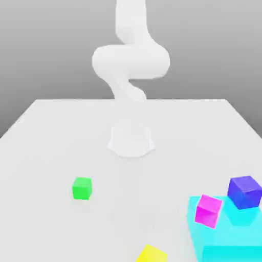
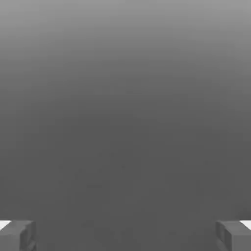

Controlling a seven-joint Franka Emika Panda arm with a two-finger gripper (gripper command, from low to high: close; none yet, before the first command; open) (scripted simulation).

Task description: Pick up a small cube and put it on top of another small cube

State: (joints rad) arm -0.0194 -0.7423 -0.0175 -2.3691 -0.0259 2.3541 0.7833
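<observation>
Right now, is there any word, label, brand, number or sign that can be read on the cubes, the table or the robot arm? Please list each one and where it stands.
None: no text, number or sign can be read.
The green cube, pink cube, blue cube, yellow cube, light blue block, table and white arm all have plain faces.

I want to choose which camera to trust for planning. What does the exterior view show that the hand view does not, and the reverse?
Exterior view: the white arm, the table, the green cube, the magenta cube, blue cube, cyan block and yellow cube.
Hand view: the two fingers, spread wide with nothing between them, against plain grey.
Shared: no object appears in both.
</observation>
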